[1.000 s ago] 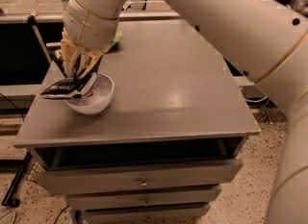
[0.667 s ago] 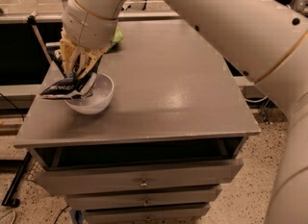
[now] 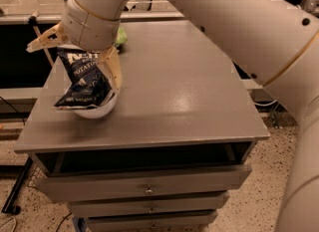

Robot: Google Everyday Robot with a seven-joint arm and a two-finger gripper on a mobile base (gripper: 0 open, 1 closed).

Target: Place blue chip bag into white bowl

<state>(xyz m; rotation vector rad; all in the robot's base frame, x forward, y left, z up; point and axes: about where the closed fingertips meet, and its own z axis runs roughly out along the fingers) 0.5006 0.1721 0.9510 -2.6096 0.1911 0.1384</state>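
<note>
One container stands on the grey cabinet [image 3: 199,101]: the white bowl [image 3: 99,111], near the front left corner of its top. The blue chip bag [image 3: 84,81] sits in it, tilted, its pale lower edge hanging over the bowl's left rim and its lettered upper end leaning up under the arm. The gripper [image 3: 74,69] hangs just above the bowl with its tan fingers [image 3: 113,69] spread wide, one jutting left clear of the bag, the other alongside its right edge. A green chip bag [image 3: 121,37] peeks out behind the arm.
</note>
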